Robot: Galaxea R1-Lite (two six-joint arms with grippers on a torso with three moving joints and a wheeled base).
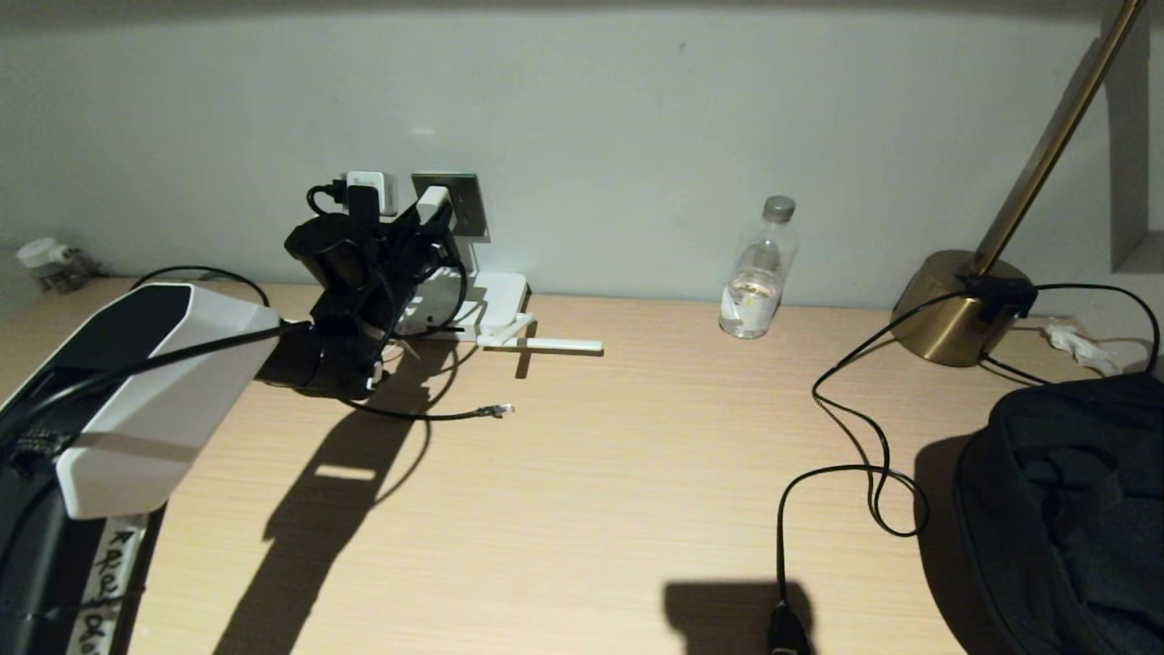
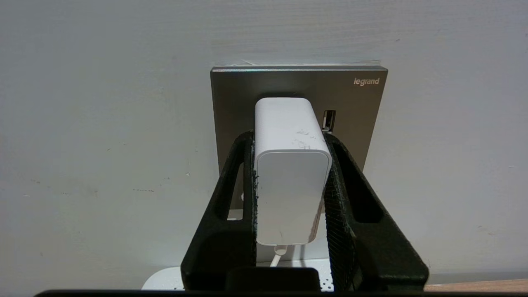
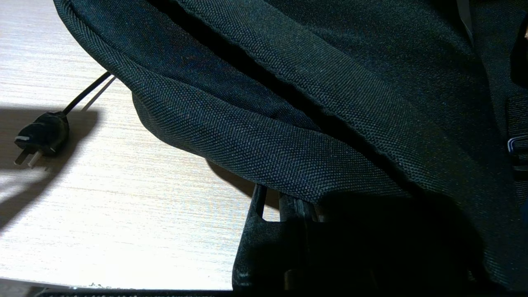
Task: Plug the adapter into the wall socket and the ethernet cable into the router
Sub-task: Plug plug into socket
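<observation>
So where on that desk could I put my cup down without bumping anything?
The widest bare patch of the desk lies between the ethernet cable and the black lamp cord. By the wall it is crowded: the left gripper holds the adapter at the wall socket, above the router.

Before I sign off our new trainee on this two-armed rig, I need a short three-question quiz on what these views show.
1. True or false: the left gripper is shut on the small white plastic adapter at the square grey metallic wall socket.
2. Where does the thin black ethernet cable's clear connector lie? A) in the flat white router B) loose on the wooden desk C) in the right gripper
3. Fill in: a dark fabric ____ covers the right gripper.

Key: 1 true; 2 B; 3 bag.
</observation>
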